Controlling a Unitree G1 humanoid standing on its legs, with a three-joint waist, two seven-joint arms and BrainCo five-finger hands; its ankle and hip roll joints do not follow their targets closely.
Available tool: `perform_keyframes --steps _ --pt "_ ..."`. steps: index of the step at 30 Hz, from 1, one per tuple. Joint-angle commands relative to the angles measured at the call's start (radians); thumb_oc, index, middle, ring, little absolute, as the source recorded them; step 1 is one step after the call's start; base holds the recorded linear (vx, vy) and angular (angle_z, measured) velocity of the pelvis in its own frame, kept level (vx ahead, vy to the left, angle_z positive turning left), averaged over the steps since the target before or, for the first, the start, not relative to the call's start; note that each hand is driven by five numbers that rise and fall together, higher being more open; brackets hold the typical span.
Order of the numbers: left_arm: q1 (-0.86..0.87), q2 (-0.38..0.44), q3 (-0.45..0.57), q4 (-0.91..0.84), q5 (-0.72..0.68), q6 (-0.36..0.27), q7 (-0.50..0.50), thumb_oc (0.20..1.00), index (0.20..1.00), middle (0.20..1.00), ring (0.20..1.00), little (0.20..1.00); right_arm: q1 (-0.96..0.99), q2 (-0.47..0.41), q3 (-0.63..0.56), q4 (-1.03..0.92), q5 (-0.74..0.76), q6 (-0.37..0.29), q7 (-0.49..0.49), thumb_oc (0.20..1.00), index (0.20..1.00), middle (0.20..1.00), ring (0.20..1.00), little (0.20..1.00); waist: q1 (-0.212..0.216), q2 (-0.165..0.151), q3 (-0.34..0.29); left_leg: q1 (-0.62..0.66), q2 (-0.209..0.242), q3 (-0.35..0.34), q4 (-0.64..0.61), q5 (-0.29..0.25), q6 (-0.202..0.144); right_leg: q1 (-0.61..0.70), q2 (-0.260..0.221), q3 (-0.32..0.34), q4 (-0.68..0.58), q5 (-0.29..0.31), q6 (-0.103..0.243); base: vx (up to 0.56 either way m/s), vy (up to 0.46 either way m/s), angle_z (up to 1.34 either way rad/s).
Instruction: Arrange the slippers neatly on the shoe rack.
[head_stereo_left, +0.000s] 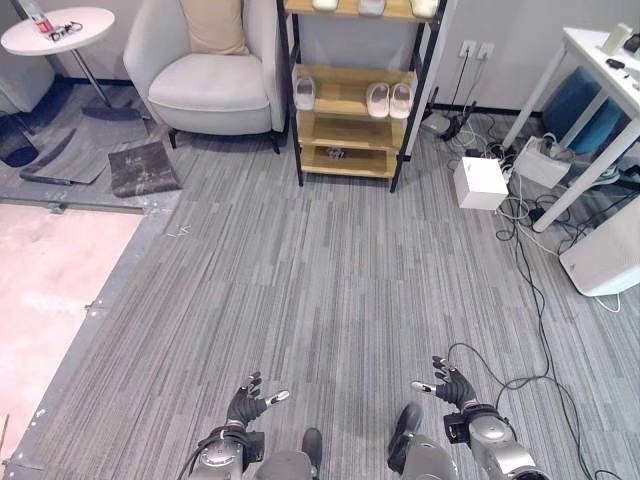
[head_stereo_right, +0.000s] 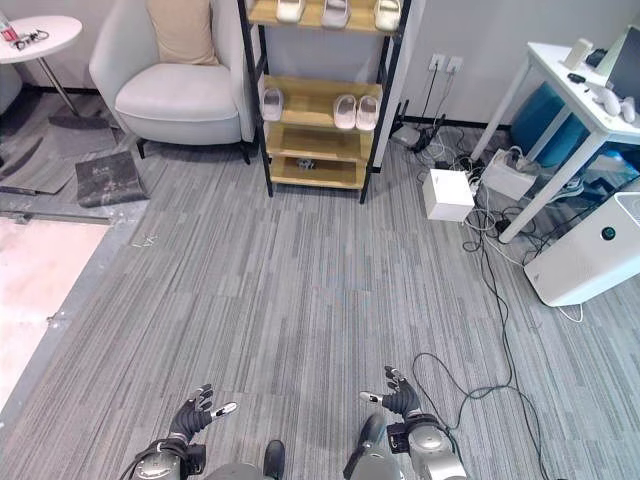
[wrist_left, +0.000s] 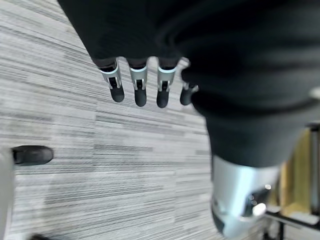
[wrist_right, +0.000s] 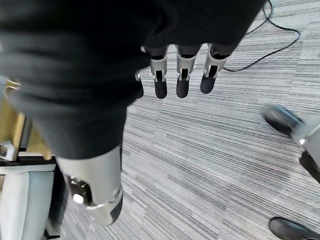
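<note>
Across the grey carpet, you are facing light, soft pale foam slippers (head_stereo_left: 389, 99) on the wooden shoe rack (head_stereo_left: 352, 120), left hand (head_stereo_left: 245, 402) and right hand (head_stereo_left: 452, 384) both hanging spread and empty, so plan on pinching a slipper's strap.

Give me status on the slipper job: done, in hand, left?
Done: slippers sit on the shoe rack, a pair side by side and a single slipper apart on the middle shelf, more on the top shelf. In hand: nothing; left hand and right hand are open and empty, far from the rack. Left: possibly pairing the single slipper.
</note>
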Motion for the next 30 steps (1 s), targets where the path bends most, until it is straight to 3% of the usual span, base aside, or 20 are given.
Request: perform_keyframes --steps 1,6,7,9,10,11,12,13,14,15,17,19,20,21,22,23,24,25,27,30 --pt "-0.041 0.021 -0.002 -0.044 0.046 -0.036 0.003 1.000 1.000 1.000 1.000 1.000 -0.028 -0.009 -0.032 -0.043 0.008 -0.016 -0.010 1.000 1.000 1.000 1.000 1.000 -0.009 -0.019 0.006 0.039 -0.015 -0.015 0.067 -0.158 -0.065 0.004 -0.011 -0.005 -0.075 0.198 0.029 0.37 -0.031 0.35" --pt "-0.050 0.014 -0.012 -0.031 0.058 -0.032 0.002 1.000 1.000 1.000 1.000 1.000 -0.011 -0.014 -0.040 -0.037 0.023 -0.019 -0.004 1.000 1.000 1.000 1.000 1.000 -0.040 -0.027 -0.031 0.083 -0.009 -0.045 0.089 -0.220 -0.078 0.021 0.016 0.000 -0.060 0.187 0.016 0.41 -0.045 0.27" --pt "-0.049 0.020 -0.016 -0.045 0.053 -0.032 0.001 1.000 1.000 1.000 1.000 1.000 -0.004 -0.018 -0.043 -0.037 0.027 -0.018 0.001 1.000 1.000 1.000 1.000 1.000 -0.050 -0.024 -0.043 0.097 0.009 -0.061 0.112 -0.241 -0.085 0.017 0.030 -0.016 -0.030 0.165 0.005 0.47 -0.091 0.08" --pt "-0.049 0.028 -0.021 -0.053 0.052 -0.033 -0.002 1.000 1.000 1.000 1.000 1.000 0.002 -0.024 -0.040 -0.031 0.028 -0.021 0.007 1.000 1.000 1.000 1.000 1.000 -0.055 -0.020 -0.059 0.104 0.033 -0.069 0.158 -0.229 -0.103 0.026 0.056 -0.041 -0.002 0.131 -0.015 0.53 -0.111 0.22" --pt "-0.048 0.032 -0.023 -0.060 0.049 -0.033 -0.001 1.000 1.000 1.000 1.000 1.000 0.007 -0.026 -0.040 -0.033 0.037 -0.025 0.012 1.000 1.000 1.000 1.000 1.000 -0.053 -0.015 -0.063 0.101 0.047 -0.068 0.210 -0.212 -0.121 0.043 0.082 -0.051 0.003 0.113 -0.030 0.28 -0.072 0.20" --pt "-0.048 0.032 -0.022 -0.060 0.049 -0.033 -0.001 1.000 1.000 1.000 1.000 1.000 0.006 -0.025 -0.040 -0.033 0.037 -0.025 0.012 1.000 1.000 1.000 1.000 1.000 -0.055 -0.019 -0.064 0.097 0.043 -0.071 0.209 -0.208 -0.120 0.041 0.077 -0.052 0.002 0.115 -0.029 0.43 -0.139 0.09" --pt "-0.063 0.041 -0.029 -0.060 0.046 -0.033 -0.001 1.000 1.000 1.000 1.000 1.000 0.009 -0.030 -0.032 -0.034 0.045 -0.030 0.012 1.000 1.000 1.000 1.000 1.000 -0.043 -0.023 -0.063 0.037 0.067 -0.049 0.391 -0.103 -0.174 0.087 0.127 -0.072 0.002 0.072 -0.068 0.37 -0.142 0.06" --pt "-0.071 0.043 -0.033 -0.058 0.042 -0.033 -0.003 1.000 1.000 1.000 1.000 1.000 0.005 -0.032 -0.027 -0.028 0.052 -0.032 0.011 1.000 1.000 1.000 1.000 1.000 -0.034 -0.031 -0.054 -0.009 0.070 -0.041 0.493 -0.054 -0.194 0.112 0.141 -0.077 -0.002 0.052 -0.087 0.37 -0.142 0.15" --pt "-0.072 0.043 -0.033 -0.058 0.042 -0.033 -0.003 1.000 1.000 1.000 1.000 1.000 0.004 -0.032 -0.027 -0.027 0.052 -0.032 0.011 1.000 1.000 1.000 1.000 1.000 -0.037 -0.035 -0.056 -0.013 0.065 -0.043 0.492 -0.050 -0.192 0.109 0.136 -0.079 -0.002 0.054 -0.087 0.27 -0.140 0.20" --pt "-0.088 0.051 -0.043 -0.068 0.029 -0.034 -0.007 1.000 1.000 1.000 1.000 1.000 -0.009 -0.038 -0.017 -0.030 0.069 -0.038 0.011 1.000 1.000 1.000 1.000 1.000 -0.004 -0.049 -0.024 -0.097 0.072 -0.033 0.665 -0.004 -0.212 0.161 0.154 -0.089 -0.011 0.021 -0.115 0.23 -0.133 0.09" --pt "-0.093 0.061 -0.044 -0.075 0.022 -0.036 -0.003 1.000 1.000 1.000 1.000 1.000 -0.025 -0.040 -0.007 -0.022 0.077 -0.039 0.008 1.000 1.000 1.000 1.000 1.000 0.013 -0.069 -0.008 -0.158 0.070 -0.025 0.719 0.004 -0.195 0.188 0.160 -0.096 -0.019 -0.006 -0.132 0.30 -0.129 -0.10" --pt "-0.098 0.065 -0.042 -0.074 0.023 -0.034 0.001 1.000 1.000 1.000 1.000 1.000 -0.038 -0.035 -0.001 -0.026 0.079 -0.037 0.006 1.000 1.000 1.000 1.000 1.000 0.036 -0.074 0.003 -0.241 0.063 -0.016 0.657 -0.039 -0.174 0.216 0.178 -0.093 -0.031 -0.029 -0.135 0.37 -0.026 -0.08" --pt "-0.090 0.071 -0.036 -0.082 0.027 -0.033 0.001 1.000 1.000 1.000 1.000 1.000 -0.045 -0.031 0.005 -0.033 0.081 -0.039 0.010 1.000 1.000 1.000 1.000 1.000 0.056 -0.078 0.000 -0.305 0.068 -0.011 0.533 -0.074 -0.148 0.238 0.203 -0.083 -0.048 -0.055 -0.132 0.34 0.019 -0.02" --pt "-0.090 0.071 -0.036 -0.083 0.027 -0.033 0.001 1.000 1.000 1.000 1.000 1.000 -0.045 -0.030 0.005 -0.033 0.081 -0.039 0.010 1.000 1.000 1.000 1.000 1.000 0.054 -0.082 -0.003 -0.305 0.064 -0.010 0.527 -0.068 -0.147 0.235 0.199 -0.083 -0.047 -0.054 -0.132 0.36 0.055 0.10" --pt "-0.082 0.072 -0.032 -0.080 0.032 -0.032 0.002 1.000 1.000 1.000 1.000 1.000 -0.052 -0.026 0.014 -0.034 0.076 -0.040 0.012 1.000 1.000 1.000 1.000 1.000 0.067 -0.081 -0.007 -0.314 0.065 -0.016 0.426 -0.087 -0.131 0.247 0.214 -0.077 -0.051 -0.069 -0.130 0.26 0.087 -0.10" --pt "-0.074 0.072 -0.027 -0.076 0.038 -0.031 0.005 1.000 1.000 1.000 1.000 1.000 -0.055 -0.023 0.025 -0.035 0.070 -0.043 0.012 1.000 1.000 1.000 1.000 1.000 0.077 -0.076 -0.017 -0.321 0.071 -0.040 0.280 -0.026 -0.130 0.256 0.231 -0.064 -0.055 -0.084 -0.125 0.26 0.086 -0.13" --pt "-0.074 0.072 -0.027 -0.076 0.038 -0.031 0.005 1.000 1.000 1.000 1.000 1.000 -0.055 -0.023 0.025 -0.035 0.070 -0.043 0.012 1.000 1.000 1.000 1.000 1.000 0.077 -0.076 -0.017 -0.320 0.070 -0.040 0.277 -0.025 -0.130 0.256 0.231 -0.064 -0.055 -0.084 -0.125 0.40 0.137 -0.19" --pt "-0.066 0.074 -0.023 -0.071 0.046 -0.022 0.004 1.000 1.000 1.000 1.000 1.000 -0.065 -0.019 0.044 -0.037 0.057 -0.045 0.015 1.000 1.000 1.000 1.000 1.000 0.096 -0.057 -0.031 -0.340 0.105 -0.074 0.075 0.093 -0.141 0.288 0.273 -0.053 -0.058 -0.117 -0.129 0.37 0.118 -0.08" --pt "-0.063 0.078 -0.016 -0.067 0.054 -0.018 0.003 1.000 1.000 1.000 1.000 1.000 -0.073 -0.018 0.048 -0.039 0.050 -0.049 0.009 1.000 1.000 1.000 1.000 1.000 0.100 -0.049 -0.035 -0.377 0.101 -0.048 -0.022 0.144 -0.157 0.308 0.302 -0.041 -0.064 -0.135 -0.133 0.41 0.137 -0.26" --pt "-0.046 0.085 0.005 -0.058 0.045 -0.022 0.006 1.000 1.000 1.000 1.000 1.000 -0.087 -0.001 0.056 -0.047 0.051 -0.047 0.013 1.000 1.000 1.000 1.000 1.000 0.118 -0.062 -0.055 -0.354 0.089 -0.034 -0.019 0.168 -0.141 0.339 0.322 -0.013 -0.054 -0.155 -0.123 0.37 0.169 -0.43"
